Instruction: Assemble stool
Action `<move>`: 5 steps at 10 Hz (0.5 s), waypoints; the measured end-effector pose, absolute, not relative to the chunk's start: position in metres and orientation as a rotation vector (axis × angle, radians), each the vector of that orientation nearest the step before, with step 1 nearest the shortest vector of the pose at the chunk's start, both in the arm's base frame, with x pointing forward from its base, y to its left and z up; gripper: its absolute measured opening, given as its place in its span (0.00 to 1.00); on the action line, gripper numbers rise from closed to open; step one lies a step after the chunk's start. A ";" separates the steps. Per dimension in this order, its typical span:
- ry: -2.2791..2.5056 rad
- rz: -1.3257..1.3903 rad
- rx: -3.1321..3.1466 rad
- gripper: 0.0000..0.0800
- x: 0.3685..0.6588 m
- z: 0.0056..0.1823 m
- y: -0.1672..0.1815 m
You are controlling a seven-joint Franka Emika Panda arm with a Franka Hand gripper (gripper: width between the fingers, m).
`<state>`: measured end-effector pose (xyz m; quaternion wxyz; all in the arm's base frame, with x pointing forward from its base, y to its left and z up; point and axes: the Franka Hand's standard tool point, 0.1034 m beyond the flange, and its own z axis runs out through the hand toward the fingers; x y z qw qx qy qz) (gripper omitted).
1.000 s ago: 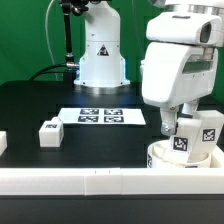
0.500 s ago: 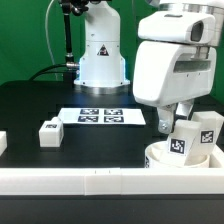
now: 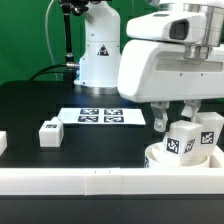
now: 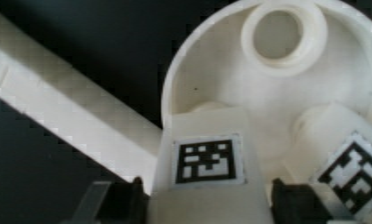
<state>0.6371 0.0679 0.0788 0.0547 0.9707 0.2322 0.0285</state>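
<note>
White blocky plastic leg (image 4: 209,150) stands on the white round plastic seat (image 3: 160,158) at the black worktop's (image 3: 30,100) front, near the exterior view's right. The pincer (image 4: 211,200) appears clamped on it. Best kept upright while twisting.

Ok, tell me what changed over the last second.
The gripper turned and swung toward the exterior view's left, closed on the upright leg on the seat. Nothing was let go. The second leg, loose leg and marker board stayed put.
</note>
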 end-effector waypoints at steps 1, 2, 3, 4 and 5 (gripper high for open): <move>0.544 0.107 2.984 0.43 0.638 0.079 0.070; 0.383 0.125 3.013 0.43 0.638 0.079 0.075; 0.191 0.139 3.036 0.43 0.638 0.079 0.078; 0.115 0.149 3.042 0.43 0.638 0.079 0.078; -0.044 0.163 3.050 0.43 0.639 0.079 0.079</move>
